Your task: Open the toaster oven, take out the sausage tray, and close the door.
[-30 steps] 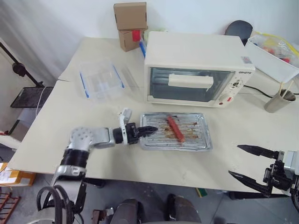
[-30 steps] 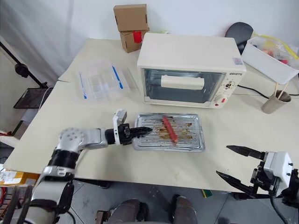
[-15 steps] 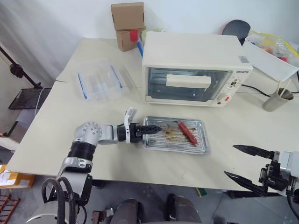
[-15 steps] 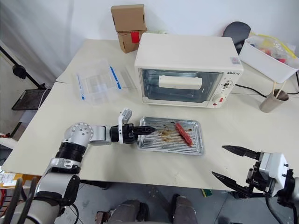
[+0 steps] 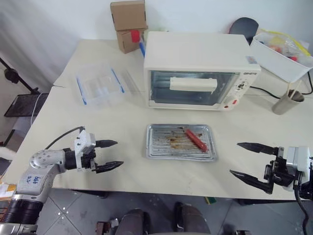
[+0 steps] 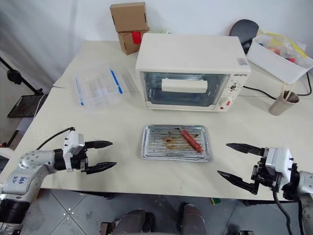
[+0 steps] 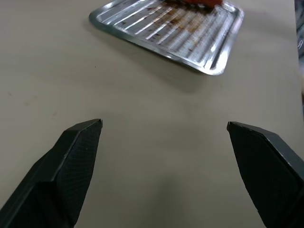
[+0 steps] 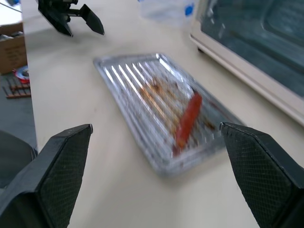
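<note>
We see the sausage tray (image 5: 181, 142) lying flat on the table (image 5: 122, 117), just in front of the toaster oven (image 5: 200, 71) and clear of it. One red sausage (image 5: 195, 139) lies slanted in the right half of the tray, on a ridged bottom streaked with brown grease. The door (image 5: 195, 88) of the oven is shut, upright, with its long cream bar handle (image 5: 193, 84) across the glass.

Our left tool (image 5: 108, 155) hovers over the table near its front edge, to the left of the tray and apart from it; its two black fingers stand wide apart and hold nothing. Our right tool (image 5: 247, 160) sits to the right of the tray near the table's front edge, also spread wide and empty, its fingers pointing toward the tray without touching it. From the right wrist we look across the tray to the oven's glass front, with the left tool beyond the tray's far end.

A clear plastic container (image 5: 98, 88) with blue clips rests on the table to the left of the oven. Two cardboard boxes (image 5: 128, 24) are stacked behind the oven's left corner. A white bin (image 5: 286, 61) and a cup (image 5: 285, 102) stand to the oven's right.
</note>
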Controlling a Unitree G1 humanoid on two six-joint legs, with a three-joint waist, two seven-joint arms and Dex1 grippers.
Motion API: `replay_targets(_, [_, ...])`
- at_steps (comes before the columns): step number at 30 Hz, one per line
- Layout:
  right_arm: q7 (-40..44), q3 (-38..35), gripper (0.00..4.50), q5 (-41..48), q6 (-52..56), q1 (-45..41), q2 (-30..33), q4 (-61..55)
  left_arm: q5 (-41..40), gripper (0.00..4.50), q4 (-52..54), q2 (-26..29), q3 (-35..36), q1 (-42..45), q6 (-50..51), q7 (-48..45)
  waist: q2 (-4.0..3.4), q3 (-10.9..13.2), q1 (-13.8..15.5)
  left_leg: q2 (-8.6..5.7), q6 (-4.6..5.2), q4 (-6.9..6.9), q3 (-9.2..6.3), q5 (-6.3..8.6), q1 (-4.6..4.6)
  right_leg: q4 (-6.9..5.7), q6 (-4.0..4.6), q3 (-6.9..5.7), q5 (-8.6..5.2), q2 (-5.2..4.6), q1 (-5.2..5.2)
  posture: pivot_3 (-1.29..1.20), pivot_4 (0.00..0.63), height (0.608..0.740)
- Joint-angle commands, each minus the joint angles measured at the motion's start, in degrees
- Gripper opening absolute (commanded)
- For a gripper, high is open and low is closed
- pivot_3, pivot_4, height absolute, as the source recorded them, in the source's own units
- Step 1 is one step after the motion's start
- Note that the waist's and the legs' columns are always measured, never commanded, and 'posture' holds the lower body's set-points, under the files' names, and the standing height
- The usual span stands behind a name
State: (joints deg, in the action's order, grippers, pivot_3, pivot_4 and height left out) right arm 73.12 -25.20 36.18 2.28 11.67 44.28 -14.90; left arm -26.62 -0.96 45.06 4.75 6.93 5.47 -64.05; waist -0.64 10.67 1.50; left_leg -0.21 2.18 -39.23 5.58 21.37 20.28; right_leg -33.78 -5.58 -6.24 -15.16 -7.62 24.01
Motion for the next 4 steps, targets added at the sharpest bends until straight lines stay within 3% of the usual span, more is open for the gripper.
replay_targets(1, [1.51,0.01,4.50,2.18,1.08,-1.63,1.32,-0.67,-1.08,4.46,1.62,-0.13,4.01,0.27,-4.35,-1.63,-0.01,0.01,0.09,0.00,0.04,0.00,-0.05,0.01,0.04,0.00,0.00,-0.07,0.00,0.00,0.01,0.00,0.150,0.740])
replay_targets(4, [3.11,0.76,4.50,1.67,0.95,-2.93,1.77,0.40,-1.01,4.46,1.59,-0.18,5.13,1.01,-5.06,-1.56,-0.01,0.01,-0.02,0.00,0.47,0.00,-0.06,-0.11,0.06,-0.02,-0.01,-0.15,0.01,0.02,0.00,0.00,0.150,0.740])
